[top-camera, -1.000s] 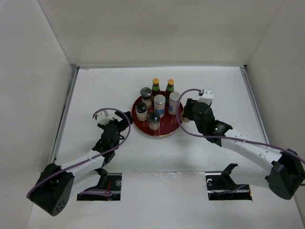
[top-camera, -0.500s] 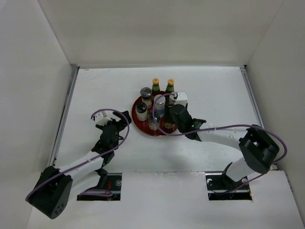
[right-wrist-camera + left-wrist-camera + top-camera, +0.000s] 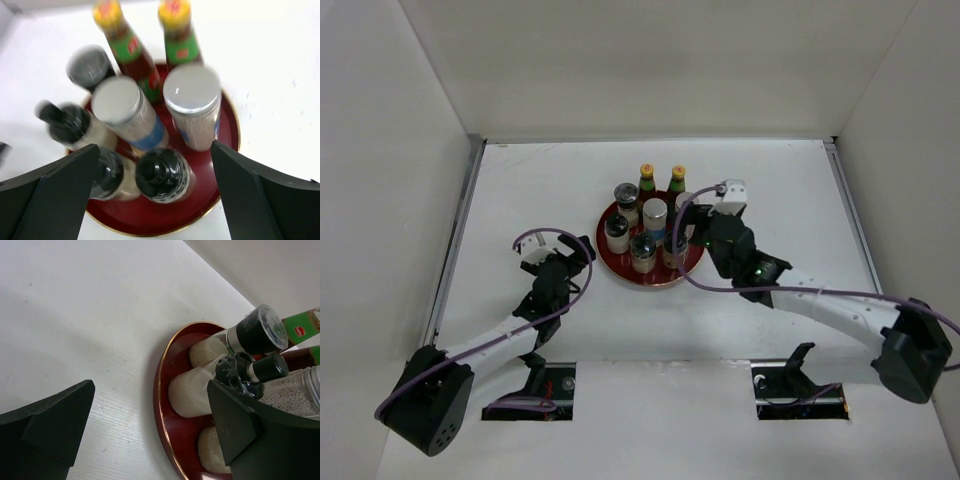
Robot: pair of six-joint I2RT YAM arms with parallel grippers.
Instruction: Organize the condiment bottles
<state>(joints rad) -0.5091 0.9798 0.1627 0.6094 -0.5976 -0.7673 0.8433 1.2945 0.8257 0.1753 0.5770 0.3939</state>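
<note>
The condiment bottles stand together on the round dark-red tray [image 3: 663, 279]. Two slim red sauce bottles [image 3: 647, 181] with yellow caps are at the back. Several short shaker jars [image 3: 654, 215] with silver or black lids fill the rest. My right gripper [image 3: 693, 232] is open at the tray's right edge. In the right wrist view it [image 3: 155, 195] straddles a black-lidded jar [image 3: 160, 175] from above without touching it; the sauce bottles [image 3: 127, 42] are beyond. My left gripper [image 3: 578, 252] is open and empty just left of the tray. In the left wrist view it [image 3: 150, 435] frames the tray rim [image 3: 161, 395] and black-capped jars [image 3: 257, 332].
White walls enclose the table on the left, back and right. A metal strip [image 3: 460, 225] runs along the left edge. Purple cables loop off both wrists near the tray.
My right arm swung left over the tray's front half a second ago, then came back to the tray's right edge. My left arm has barely moved. My right gripper set a jar down on the tray's front right; the other bottles stayed put.
</note>
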